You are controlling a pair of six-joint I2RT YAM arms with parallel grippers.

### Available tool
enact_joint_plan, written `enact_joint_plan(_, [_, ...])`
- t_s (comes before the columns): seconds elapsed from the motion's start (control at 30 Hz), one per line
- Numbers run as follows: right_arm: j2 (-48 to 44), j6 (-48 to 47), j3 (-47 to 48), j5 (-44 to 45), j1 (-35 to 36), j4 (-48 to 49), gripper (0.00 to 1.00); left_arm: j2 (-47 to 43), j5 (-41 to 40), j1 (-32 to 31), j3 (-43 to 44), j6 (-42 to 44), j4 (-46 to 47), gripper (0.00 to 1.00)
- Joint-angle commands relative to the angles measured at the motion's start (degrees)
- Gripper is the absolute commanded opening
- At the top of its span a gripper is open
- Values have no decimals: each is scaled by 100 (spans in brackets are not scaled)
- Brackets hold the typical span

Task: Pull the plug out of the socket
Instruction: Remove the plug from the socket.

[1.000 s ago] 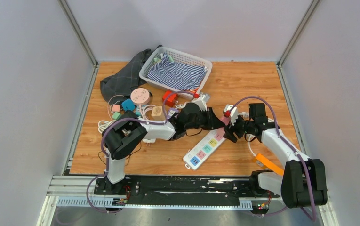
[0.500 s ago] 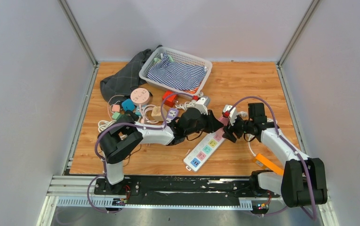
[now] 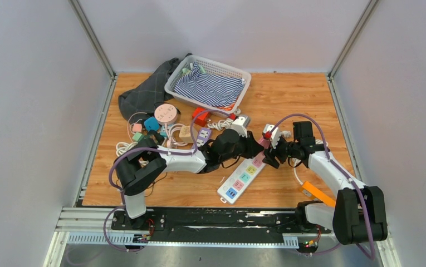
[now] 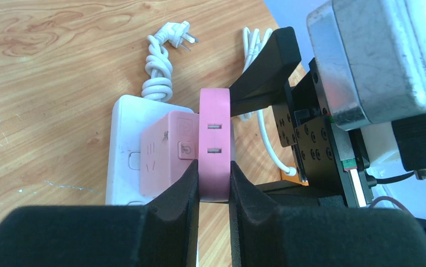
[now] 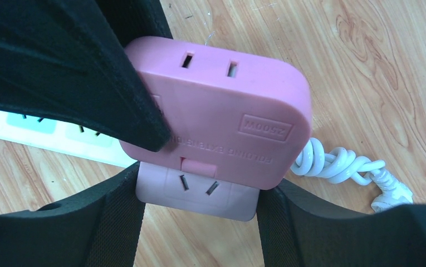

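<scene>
Stretched flatter than before, the left arm (image 3: 182, 158) reaches right, left gripper (image 4: 215, 173) clamped on the pink plug (image 4: 216, 128); the right gripper (image 5: 198, 207) squeezes the same plug.

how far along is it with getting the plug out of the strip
Done: the left gripper is clamped on the pink plug, and the right gripper holds the same plug between its fingers. In hand: the pull itself, with both grips set. Left: the plug sits flush against the strip and does not look free yet, so it has to be lifted clear.
</scene>
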Motion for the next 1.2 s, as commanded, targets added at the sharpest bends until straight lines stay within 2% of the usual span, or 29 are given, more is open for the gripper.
enact_joint_plan(0.0, [30,-124,100,83,67,-292,32,17,43,177,-20,-220,-781,0])
enact_joint_plan(0.13, [15,-119,100,82,70,-303,31,229,724,227,240,-795,-775,0])
enact_joint_plan(0.27, [26,-119,100,99,68,-312,30,315,904,202,418,-812,-781,0])
enact_joint_plan(0.37, [34,-119,100,109,68,-311,30,199,578,150,350,-425,-798,0])
enact_joint_plan(0.63, [96,-128,127,179,68,-338,29,-103,-915,-130,85,1178,-994,0])
enact_joint_plan(0.77, [124,-128,129,222,68,-339,29,-155,-934,-128,13,1097,-978,0])
enact_joint_plan(0.83, [146,-128,144,255,68,-339,29,-155,-635,-65,35,814,-968,0])
enact_joint_plan(1.0, [168,-119,153,316,68,-355,27,75,771,124,405,88,-959,0])
enact_joint_plan(1.17, [172,-119,162,337,66,-352,26,251,1504,126,703,-466,-946,0])
